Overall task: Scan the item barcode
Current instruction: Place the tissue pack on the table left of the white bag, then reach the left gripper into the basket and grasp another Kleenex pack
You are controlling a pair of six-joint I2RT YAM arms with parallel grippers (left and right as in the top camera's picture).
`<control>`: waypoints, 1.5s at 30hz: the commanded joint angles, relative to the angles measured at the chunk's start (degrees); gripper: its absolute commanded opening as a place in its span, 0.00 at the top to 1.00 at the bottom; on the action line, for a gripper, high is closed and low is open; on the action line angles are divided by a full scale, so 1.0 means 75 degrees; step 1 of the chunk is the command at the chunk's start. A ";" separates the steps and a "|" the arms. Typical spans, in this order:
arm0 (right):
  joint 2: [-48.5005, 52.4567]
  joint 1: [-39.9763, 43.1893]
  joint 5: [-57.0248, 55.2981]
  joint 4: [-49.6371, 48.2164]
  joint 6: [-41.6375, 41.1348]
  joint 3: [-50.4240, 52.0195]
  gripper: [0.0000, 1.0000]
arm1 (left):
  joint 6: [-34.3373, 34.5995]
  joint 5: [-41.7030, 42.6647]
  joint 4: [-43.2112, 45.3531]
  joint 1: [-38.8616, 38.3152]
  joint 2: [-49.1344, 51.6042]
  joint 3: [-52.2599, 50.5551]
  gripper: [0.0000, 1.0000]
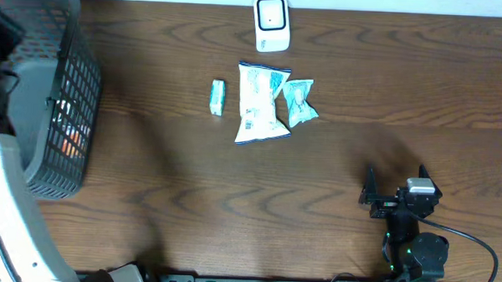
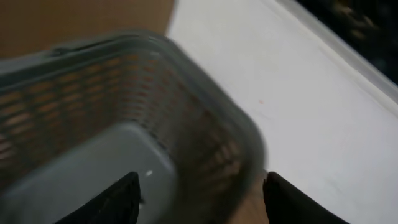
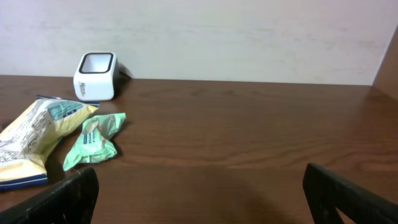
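A white barcode scanner (image 1: 271, 23) (image 3: 96, 76) stands at the table's far edge. In front of it lie three items: a large white-and-blue snack bag (image 1: 261, 104) (image 3: 31, 134), a small green packet (image 1: 300, 102) (image 3: 93, 142) on its right, and a small pale-green packet (image 1: 217, 97) on its left. My right gripper (image 1: 396, 175) (image 3: 199, 174) hovers near the front right, open and empty, facing the items from well back. My left gripper (image 2: 202, 180) hangs open over the grey basket (image 2: 186, 93), with nothing between its fingers.
The grey mesh basket (image 1: 52, 84) stands at the table's left edge, with something orange (image 1: 67, 139) showing through its side. The left arm's white link (image 1: 6, 208) runs along the left border. A black cable (image 1: 473, 245) trails from the right arm.
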State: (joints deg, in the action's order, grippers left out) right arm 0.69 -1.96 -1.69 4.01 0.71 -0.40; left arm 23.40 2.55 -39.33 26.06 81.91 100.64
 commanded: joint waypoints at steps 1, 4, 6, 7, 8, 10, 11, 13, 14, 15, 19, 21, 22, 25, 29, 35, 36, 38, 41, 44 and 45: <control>-0.0041 0.0000 0.0017 0.0029 0.0085 0.0012 0.01 | 0.0323 -0.0064 -0.0268 0.0723 0.0297 -0.0017 0.38; -0.0041 0.0000 0.0017 0.0029 0.0085 0.0012 0.01 | 0.0323 -0.0061 -0.0536 0.1072 0.0717 -0.0017 0.38; -0.0041 0.0000 0.0017 0.0029 0.0085 0.0012 0.01 | 0.0329 -0.0058 -0.0729 0.1201 0.1023 -0.0020 0.38; -0.0041 0.0000 0.0017 0.0029 0.0087 0.0012 0.01 | 0.0402 -0.0058 -0.0874 0.1241 0.1215 -0.0017 0.38; -0.0041 0.0000 0.0017 0.0029 0.0085 0.0012 0.01 | 0.0525 -0.0058 -0.1003 0.1265 0.1367 -0.0017 0.38; -0.0041 0.0000 0.0017 0.0029 0.0087 0.0012 0.01 | 0.1204 -0.0058 -0.1475 0.1274 0.1784 -0.0020 0.38; -0.0041 0.0000 0.0017 0.0029 0.0087 0.0012 0.01 | 0.1448 -0.0052 -0.1638 0.1274 0.1941 -0.0017 0.38; -0.0041 0.0000 0.0017 0.0029 0.0085 0.0012 0.01 | 0.1670 -0.0015 -0.1964 0.1274 0.2296 -0.0017 0.38; -0.0041 0.0000 0.0017 0.0029 0.0085 0.0012 0.01 | 0.1667 -0.0003 -0.2060 0.1274 0.2439 -0.0017 0.38; -0.0041 0.0000 0.0017 0.0029 0.0085 0.0012 0.01 | 0.1664 -0.0006 -0.2162 0.1274 0.2594 -0.0017 0.38; -0.0041 0.0000 0.0017 0.0029 0.0087 0.0012 0.01 | 0.1597 -0.0012 -0.2416 0.1276 0.3179 -0.0020 0.38; -0.0041 0.0000 0.0017 0.0029 0.0087 0.0012 0.01 | 0.1186 -0.0012 -0.2407 0.1282 0.3433 -0.0020 0.38; -0.0041 0.0000 0.0017 0.0029 0.0087 0.0012 0.01 | 0.0883 -0.0029 -0.2396 0.1285 0.3547 -0.0020 0.38; -0.0041 0.0000 0.0017 0.0029 0.0087 0.0012 0.01 | -0.0076 -0.0035 -0.2352 0.1303 0.3794 -0.0020 0.38; -0.0041 0.0000 0.0017 0.0029 0.0085 0.0012 0.01 | -0.1682 -0.0032 -0.2527 0.1373 0.3949 -0.0020 0.38; -0.0041 0.0000 0.0017 0.0029 0.0085 0.0012 0.01 | -0.2547 -0.0032 -0.2946 0.1644 0.3949 -0.0052 0.36; -0.0041 0.0000 0.0017 0.0029 0.0085 0.0012 0.01 | -0.2550 -0.0032 -0.2978 0.1696 0.3949 -0.0096 0.33; -0.0041 0.0000 0.0017 0.0029 0.0087 0.0012 0.01 | -0.2565 -0.0029 -0.3048 0.1798 0.3952 -0.0201 0.28; -0.0041 0.0000 0.0017 0.0029 0.0085 0.0012 0.01 | -0.2920 0.0283 -0.3034 0.1923 0.3952 -0.0440 0.28; -0.0041 0.0000 0.0017 0.0029 0.0085 0.0012 0.01 | -0.3716 0.1291 -0.2862 0.2025 0.3955 -0.0673 0.26; -0.0041 0.0000 0.0017 0.0029 0.0085 0.0012 0.01 | -0.4004 0.1635 -0.2850 0.2046 0.3955 -0.0731 0.26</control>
State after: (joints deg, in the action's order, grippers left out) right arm 0.69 -1.96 -1.67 4.01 0.71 -0.40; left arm 1.87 6.11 -61.04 40.84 111.26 96.73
